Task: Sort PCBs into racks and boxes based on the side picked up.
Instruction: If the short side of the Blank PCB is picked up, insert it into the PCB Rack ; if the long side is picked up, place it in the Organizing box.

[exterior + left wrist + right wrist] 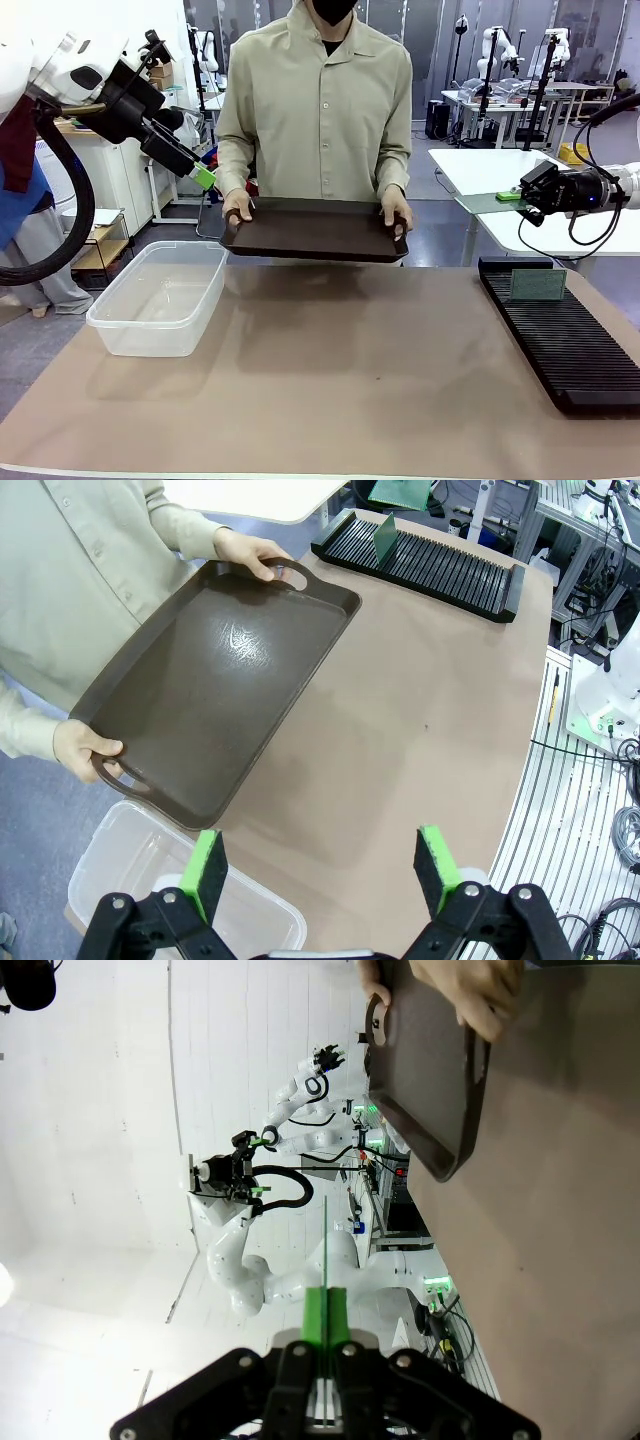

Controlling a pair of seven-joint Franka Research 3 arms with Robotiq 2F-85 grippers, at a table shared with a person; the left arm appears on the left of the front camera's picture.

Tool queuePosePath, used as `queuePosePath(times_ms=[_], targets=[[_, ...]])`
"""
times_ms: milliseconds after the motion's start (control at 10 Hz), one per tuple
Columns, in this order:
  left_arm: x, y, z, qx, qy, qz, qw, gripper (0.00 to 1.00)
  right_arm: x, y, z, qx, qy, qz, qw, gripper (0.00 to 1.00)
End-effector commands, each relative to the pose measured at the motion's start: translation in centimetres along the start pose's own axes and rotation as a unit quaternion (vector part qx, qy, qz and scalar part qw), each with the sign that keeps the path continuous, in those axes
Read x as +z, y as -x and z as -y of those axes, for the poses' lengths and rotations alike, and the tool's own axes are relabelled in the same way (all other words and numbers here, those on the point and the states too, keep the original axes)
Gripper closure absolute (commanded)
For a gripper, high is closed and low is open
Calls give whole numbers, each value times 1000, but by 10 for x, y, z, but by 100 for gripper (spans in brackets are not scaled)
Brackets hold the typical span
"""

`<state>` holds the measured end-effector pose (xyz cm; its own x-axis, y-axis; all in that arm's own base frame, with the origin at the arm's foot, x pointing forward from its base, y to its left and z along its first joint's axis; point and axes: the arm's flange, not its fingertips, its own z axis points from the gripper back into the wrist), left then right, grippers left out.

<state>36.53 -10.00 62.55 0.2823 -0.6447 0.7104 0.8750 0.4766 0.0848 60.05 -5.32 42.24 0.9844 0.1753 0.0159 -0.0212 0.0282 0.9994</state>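
Taking the table's middle as your dial, with 12 o'clock towards the person, you'll find the rack (565, 340) (440, 565) at 3 o'clock. It is long, black and low, finely slotted, and lies flat along the table's right edge. One PCB (537, 285) (385, 542), thin and dark green, stands upright on edge in a slot at the rack's far end. The second PCB (485, 204) (400, 490) (326, 1250) hangs level at about 2 o'clock, beyond the table, pinched at one end by the right gripper (512, 196). The box (160, 300) (130, 870), a clear tub with rounded corners, sits upright at 9 o'clock.
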Motion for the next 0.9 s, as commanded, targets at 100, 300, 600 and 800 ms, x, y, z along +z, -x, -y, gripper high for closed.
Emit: queuePosePath(times_ms=[100,300,600,800], targets=[[0,1,1,1,3,-1,1000,0,-1,-1,-1,1,2,2,1000,100],[0,1,1,1,3,-1,1000,0,-1,-1,-1,1,2,2,1000,100],[0,1,1,1,3,-1,1000,0,0,0,0,0,0,0,1000,98],[0,1,1,1,3,-1,1000,0,1,26,-14,113,53,-48,991,98]])
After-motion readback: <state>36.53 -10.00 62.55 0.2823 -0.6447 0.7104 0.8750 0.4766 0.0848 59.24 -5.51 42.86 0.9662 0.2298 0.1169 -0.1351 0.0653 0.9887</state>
